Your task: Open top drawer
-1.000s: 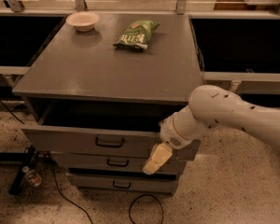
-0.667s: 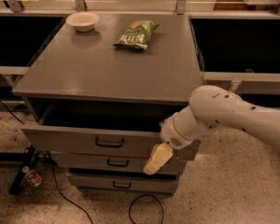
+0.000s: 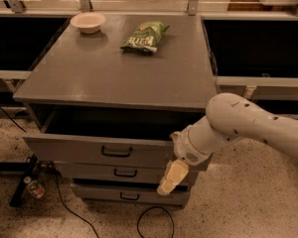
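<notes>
the top drawer [image 3: 74,148] stood pulled out under the cabinet top [image 3: 119,78], dark box showing, its black handle [image 3: 116,151] free. to the right, the gripper [image 3: 173,177] hung before the drawer's right end, off the handle; spread or closed, i could not tell. opening looked nearly done; next, likely backing away cleanly.

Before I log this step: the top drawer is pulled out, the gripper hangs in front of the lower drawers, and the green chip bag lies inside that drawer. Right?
No. The camera view shows the green chip bag on the cabinet top; the top drawer is out, the gripper before the lower drawers.
</notes>
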`<action>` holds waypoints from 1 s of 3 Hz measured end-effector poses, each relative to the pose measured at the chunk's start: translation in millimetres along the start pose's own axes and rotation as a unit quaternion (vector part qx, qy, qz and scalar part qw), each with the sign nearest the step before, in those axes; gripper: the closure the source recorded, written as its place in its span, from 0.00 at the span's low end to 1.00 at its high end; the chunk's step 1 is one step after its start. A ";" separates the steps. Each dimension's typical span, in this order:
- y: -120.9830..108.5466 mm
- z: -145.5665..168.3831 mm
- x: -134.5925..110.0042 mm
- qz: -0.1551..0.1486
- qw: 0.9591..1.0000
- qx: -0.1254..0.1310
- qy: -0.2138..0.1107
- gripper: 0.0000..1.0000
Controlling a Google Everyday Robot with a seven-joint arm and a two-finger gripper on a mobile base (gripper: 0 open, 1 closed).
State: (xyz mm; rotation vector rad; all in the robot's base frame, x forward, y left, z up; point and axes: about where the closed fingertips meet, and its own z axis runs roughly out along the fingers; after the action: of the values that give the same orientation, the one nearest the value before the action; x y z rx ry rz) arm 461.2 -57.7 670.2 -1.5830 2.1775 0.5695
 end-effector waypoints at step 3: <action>36.1 -18.4 20.7 -0.041 0.997 -0.068 -0.020 0.00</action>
State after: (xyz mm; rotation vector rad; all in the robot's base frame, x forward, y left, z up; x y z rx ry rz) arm 419.4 -73.9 678.2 -1.7078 2.0719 0.7318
